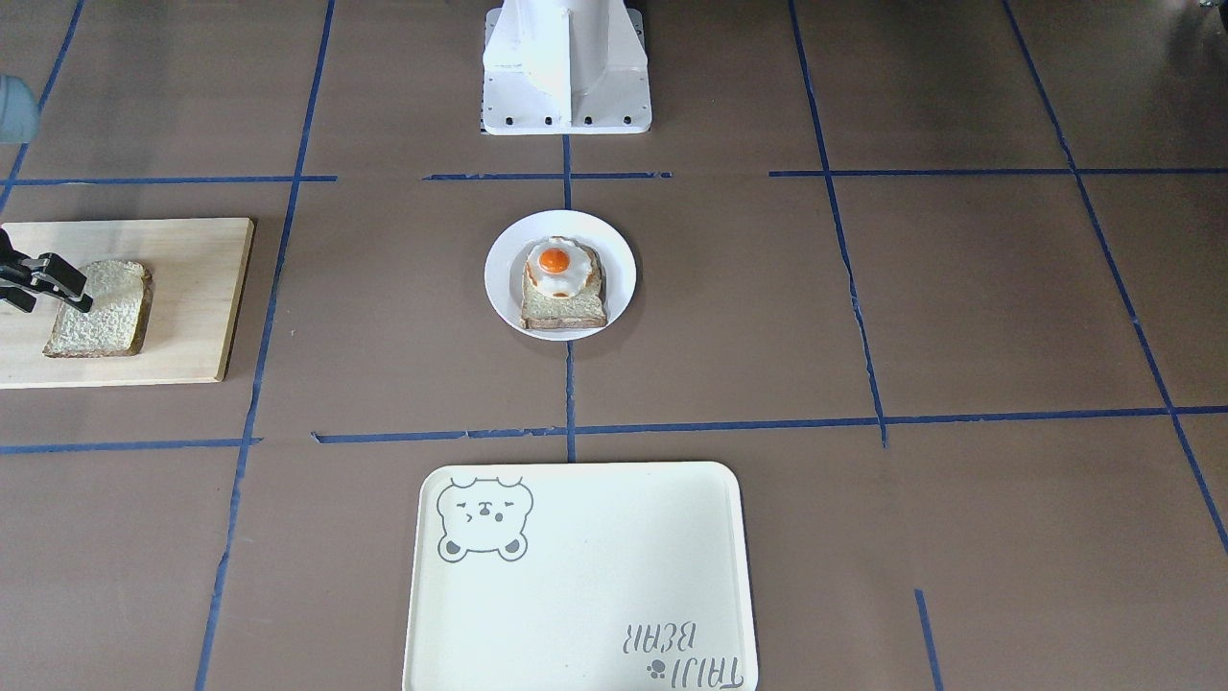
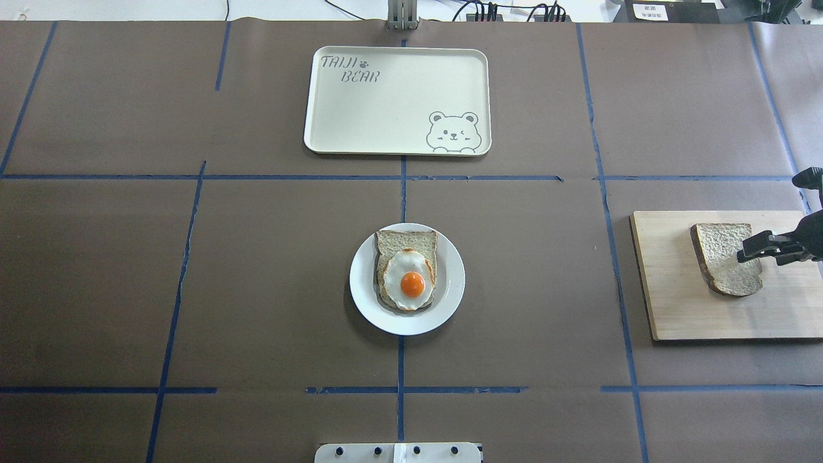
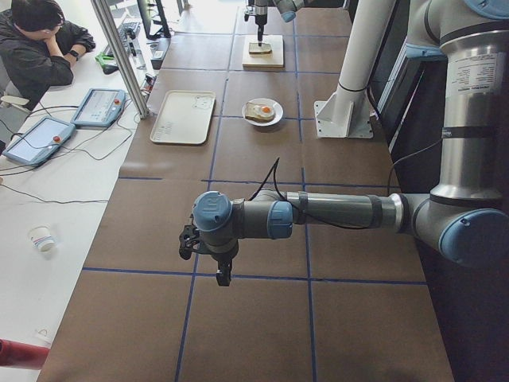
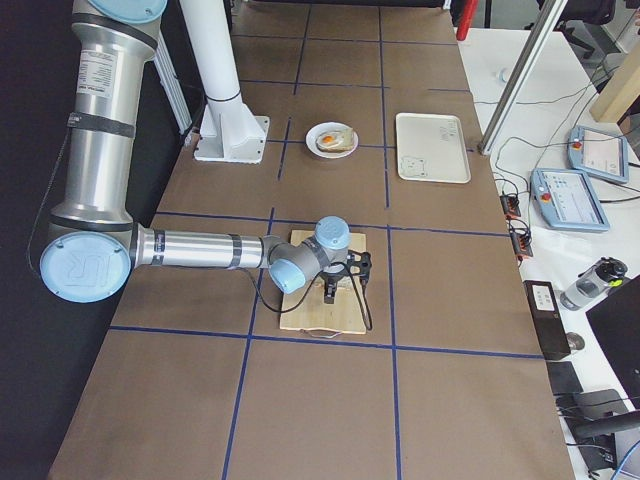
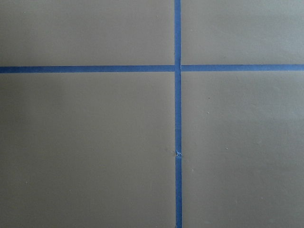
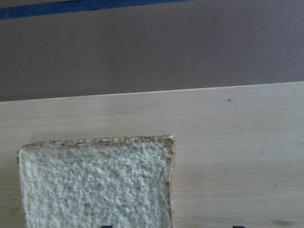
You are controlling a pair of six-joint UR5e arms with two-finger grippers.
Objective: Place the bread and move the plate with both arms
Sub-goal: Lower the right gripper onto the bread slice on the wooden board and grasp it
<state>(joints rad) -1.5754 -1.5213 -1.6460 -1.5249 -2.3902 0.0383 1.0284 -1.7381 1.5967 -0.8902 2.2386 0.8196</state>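
Note:
The plain bread [image 1: 101,312] lies on a wooden board [image 1: 192,288] at the table's end on my right; it also shows in the overhead view [image 2: 726,257] and fills the lower left of the right wrist view [image 6: 95,185]. My right gripper [image 1: 53,293] [image 2: 759,252] hovers low over the slice's outer edge, open and empty. One fingertip [image 6: 107,226] is over the bread, the other over the board. The white plate [image 2: 450,283] [image 1: 504,278] sits mid-table and holds a slice topped with a fried egg. My left gripper [image 3: 205,263] hangs over bare table far to my left. I cannot tell whether it is open.
A cream tray [image 2: 398,96] with a bear drawing lies beyond the plate, on the far side from the white robot base [image 1: 566,67]. Blue tape lines cross the brown table. An operator sits beside the table in the exterior left view [image 3: 36,44].

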